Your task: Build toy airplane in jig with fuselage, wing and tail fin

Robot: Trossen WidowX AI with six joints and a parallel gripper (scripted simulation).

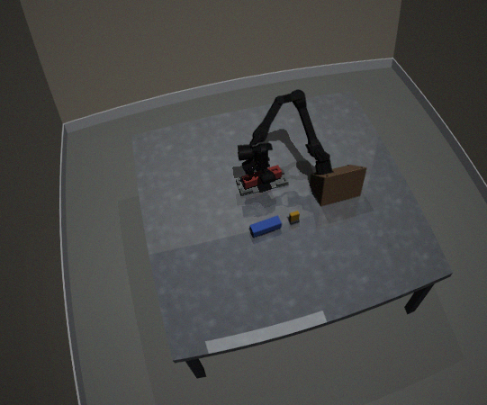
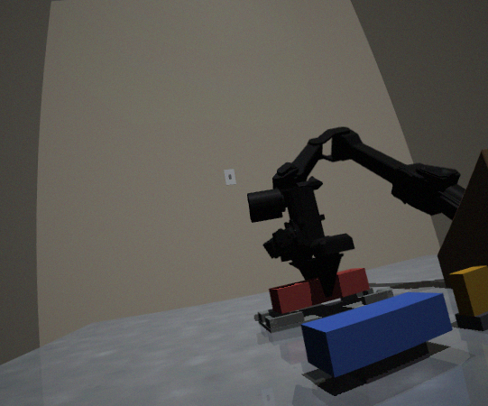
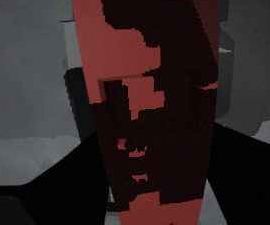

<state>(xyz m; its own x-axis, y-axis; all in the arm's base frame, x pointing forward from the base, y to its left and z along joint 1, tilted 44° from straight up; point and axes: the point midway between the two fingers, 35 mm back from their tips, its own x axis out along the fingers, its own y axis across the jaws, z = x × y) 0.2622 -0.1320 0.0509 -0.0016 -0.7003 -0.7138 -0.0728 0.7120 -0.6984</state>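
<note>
The red fuselage (image 1: 250, 181) (image 2: 290, 299) (image 3: 115, 50) lies lengthwise in or just above the grey jig (image 1: 246, 191) (image 2: 286, 320); whether its underside touches the cradle floor is hidden. My gripper (image 1: 265, 181) (image 2: 326, 289) (image 3: 150, 126) points down and is shut on the fuselage's middle, one finger on each side. In the wrist view, shadow covers much of the fuselage top, and a socket edge shows. The blue wing (image 1: 266, 226) (image 2: 379, 329) lies apart, in front of the jig. The yellow tail fin (image 1: 293, 217) (image 2: 475, 290) stands upright on a dark base, right of the wing.
A brown wedge-shaped block (image 1: 342, 185) (image 2: 474, 226) stands right of the jig, beside the arm's base. A pale strip (image 1: 266, 331) lies along the table's front edge. The arm arches over from the right.
</note>
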